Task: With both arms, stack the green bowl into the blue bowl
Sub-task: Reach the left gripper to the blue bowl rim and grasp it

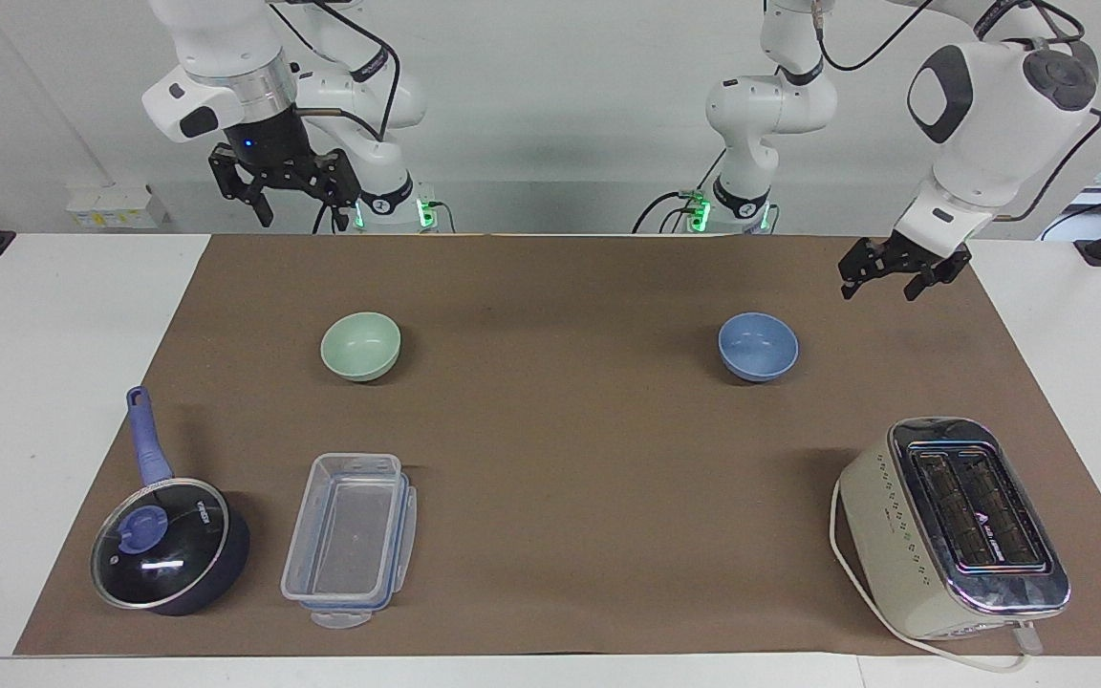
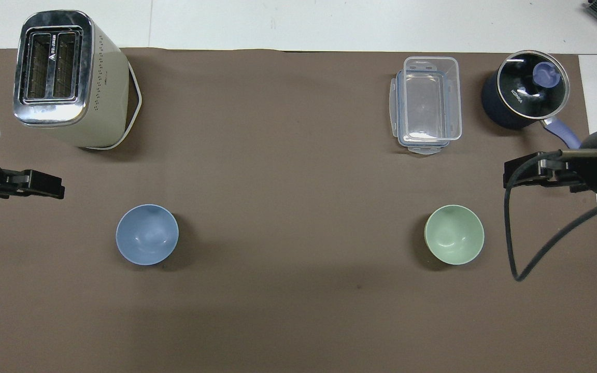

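Observation:
The green bowl (image 1: 360, 346) (image 2: 454, 234) stands upright on the brown mat toward the right arm's end of the table. The blue bowl (image 1: 757, 346) (image 2: 146, 234) stands upright toward the left arm's end, level with it. Both bowls are empty and far apart. My left gripper (image 1: 880, 283) (image 2: 56, 188) is open and empty, up in the air over the mat between the blue bowl and the table's end. My right gripper (image 1: 300, 203) (image 2: 510, 177) is open and empty, raised high over the mat's edge near the green bowl.
A cream toaster (image 1: 952, 526) (image 2: 65, 77) stands farther from the robots than the blue bowl. A clear plastic container (image 1: 350, 540) (image 2: 428, 103) and a dark lidded pan with a blue handle (image 1: 168, 545) (image 2: 524, 96) stand farther out than the green bowl.

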